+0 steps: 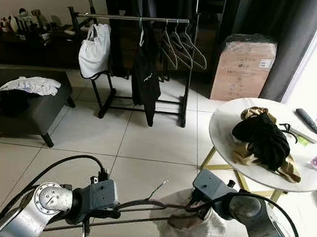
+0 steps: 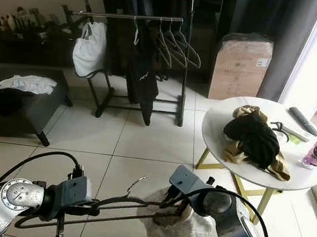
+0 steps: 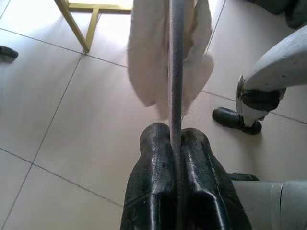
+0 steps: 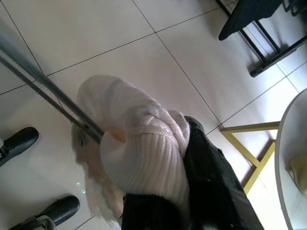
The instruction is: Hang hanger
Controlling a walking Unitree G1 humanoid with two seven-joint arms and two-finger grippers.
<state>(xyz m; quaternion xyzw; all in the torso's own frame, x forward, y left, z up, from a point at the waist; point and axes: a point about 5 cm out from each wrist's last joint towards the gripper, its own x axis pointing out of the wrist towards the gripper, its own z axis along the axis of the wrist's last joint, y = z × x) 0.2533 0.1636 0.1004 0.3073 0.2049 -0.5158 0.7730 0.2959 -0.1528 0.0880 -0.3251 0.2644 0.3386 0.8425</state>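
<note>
Left pincer (image 3: 175,143) is clenched on the hanger (image 1: 136,205), right pincer (image 4: 192,158) grips the white knit (image 4: 144,148) on it, low over the floor (image 1: 143,145).

Two silver arms with grey wrist housings, looping black cables, screw-ringed round joint caps, black feet.

Floor (image 1: 143,145): pale square tiles. Dark curtains (image 1: 285,30) hang along the back wall; daylight enters at the right. Round white table (image 1: 226,132) on gold legs stands right, black bench (image 1: 38,112) left, cardboard box (image 1: 243,68) behind.
</note>
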